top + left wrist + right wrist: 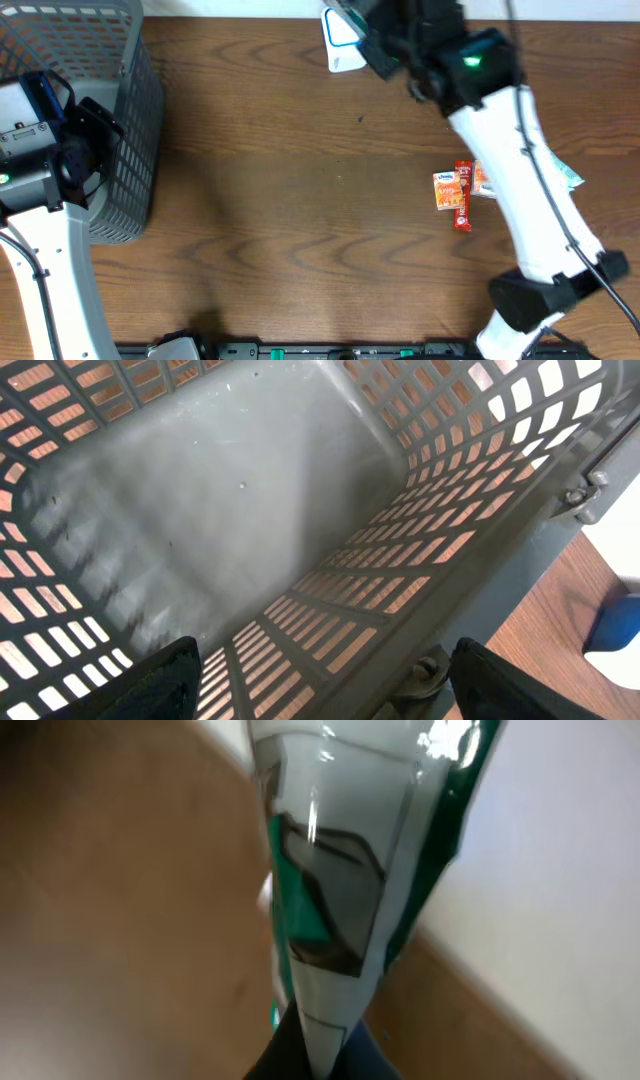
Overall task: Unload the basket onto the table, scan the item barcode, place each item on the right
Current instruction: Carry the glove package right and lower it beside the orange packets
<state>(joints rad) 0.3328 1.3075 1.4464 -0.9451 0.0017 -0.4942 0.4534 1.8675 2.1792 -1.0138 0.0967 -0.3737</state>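
The clear plastic packet with green and white print [330, 900] is the thing to scan, and it is at the far end of the scene. Nearest, right of centre on the brown wooden table [280, 200], lie small orange snack packs and a red stick wrapper [455, 190], untouched. Further back on the left, the left gripper [330, 685] hangs above the grey plastic mesh basket [135, 60] with its jaws wide and nothing between them. At the far edge, the right gripper [305, 1055] is pinched tight on the packet's lower edge, just beside a flat white blue-rimmed device [345, 48], probably the scanner. No barcode shows. The thin film could flop or slip from so small a pinch. Glare on the gloss, or the code facing away, could also spoil the read.
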